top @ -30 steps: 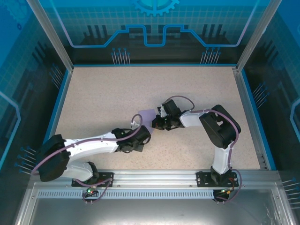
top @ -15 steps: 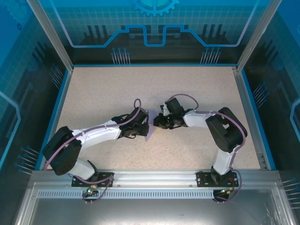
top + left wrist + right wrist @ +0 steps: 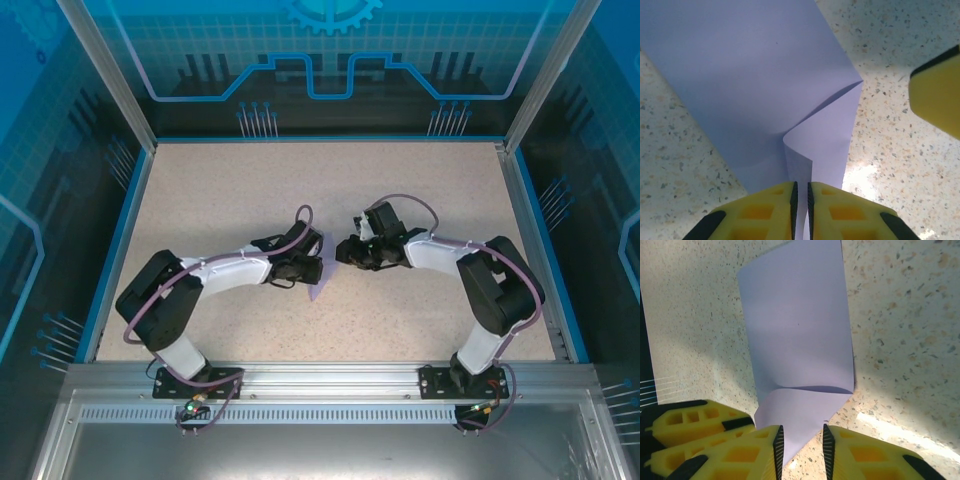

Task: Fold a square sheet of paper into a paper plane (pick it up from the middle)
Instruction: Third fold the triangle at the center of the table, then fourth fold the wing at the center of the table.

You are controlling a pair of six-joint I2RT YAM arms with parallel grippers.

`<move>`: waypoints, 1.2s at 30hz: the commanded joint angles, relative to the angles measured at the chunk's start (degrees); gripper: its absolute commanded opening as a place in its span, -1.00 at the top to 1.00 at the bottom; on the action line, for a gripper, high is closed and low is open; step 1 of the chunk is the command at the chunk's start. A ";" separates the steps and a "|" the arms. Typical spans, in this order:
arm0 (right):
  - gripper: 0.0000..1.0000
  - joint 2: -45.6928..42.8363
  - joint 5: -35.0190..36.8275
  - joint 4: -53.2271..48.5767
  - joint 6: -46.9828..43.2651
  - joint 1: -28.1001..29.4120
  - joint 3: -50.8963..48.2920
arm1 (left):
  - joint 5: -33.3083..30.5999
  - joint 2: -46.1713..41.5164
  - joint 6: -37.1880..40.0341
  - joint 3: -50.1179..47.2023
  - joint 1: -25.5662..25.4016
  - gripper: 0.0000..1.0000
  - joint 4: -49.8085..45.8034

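Left end effector (image 3: 801,200) clenched on the buckled near edge of the square sheet of paper (image 3: 755,85). The rest of the sheet lies mid-worktop (image 3: 200,190), between the arms. Right end effector (image 3: 801,450) released, fingers apart, sheet corner loose between them.

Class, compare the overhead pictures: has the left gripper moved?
Yes. The left gripper has shifted away from the near rail, toward the back wall.
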 commanded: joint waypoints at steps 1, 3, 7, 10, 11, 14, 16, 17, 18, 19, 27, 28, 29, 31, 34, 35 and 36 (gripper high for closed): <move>0.37 1.97 -1.31 -0.56 -0.66 -0.58 -0.40 | -3.05 1.10 1.88 1.76 0.56 0.66 -2.45; 0.35 2.93 -1.74 0.30 -0.36 -0.67 -0.22 | -4.36 0.27 1.74 1.22 0.60 0.61 -2.73; 0.34 5.59 -2.34 1.32 -0.05 -0.64 1.02 | -6.88 -0.30 1.99 1.32 0.61 0.59 -4.30; 0.33 7.04 -2.94 1.68 0.18 -0.65 2.01 | -6.45 0.46 2.20 1.57 0.67 0.56 -4.23; 0.33 7.24 -2.91 1.79 0.12 -0.65 2.28 | -6.32 0.71 2.22 1.65 0.62 0.55 -4.26; 0.32 8.36 -3.28 1.82 0.30 -0.65 3.29 | -6.31 0.87 2.14 1.65 0.63 0.53 -4.28; 0.32 8.92 -4.10 2.62 0.56 -0.58 3.50 | -6.66 0.09 2.12 1.68 0.69 0.53 -4.83; 0.32 9.03 -4.25 2.69 0.71 -0.56 3.66 | -6.80 -0.45 2.15 1.61 0.63 0.52 -5.08; 0.33 9.22 -4.34 2.81 0.75 -0.56 3.71 | -6.99 -1.06 2.22 1.82 0.66 0.50 -5.47; 0.33 9.21 -4.50 2.92 0.74 -0.56 3.80 | -7.32 -1.68 2.30 1.92 0.62 0.49 -5.93; 0.39 8.73 -5.37 3.51 1.02 -0.30 4.01 | -7.62 -5.24 1.78 3.84 0.67 0.36 -10.47; 0.40 8.39 -5.55 3.47 1.15 -0.25 3.81 | -7.48 -5.94 1.30 4.20 0.68 0.34 -11.16; 0.40 8.29 -5.55 3.58 1.19 -0.21 3.76 | -7.11 -6.39 1.09 4.31 0.64 0.33 -11.31; 0.41 7.85 -5.51 3.62 1.37 -0.07 3.50 | -6.30 -7.37 0.74 4.36 0.62 0.30 -11.02; 0.43 7.58 -5.48 3.90 1.66 0.24 3.32 | -5.70 -6.51 0.97 4.81 0.70 0.29 -10.99; 0.43 7.63 -5.52 3.96 1.74 0.35 3.26 | -5.67 -5.87 1.11 5.00 0.68 0.29 -11.01; 0.44 7.63 -5.65 4.21 1.85 0.47 3.14 | -5.25 -5.15 1.19 5.02 0.67 0.29 -10.86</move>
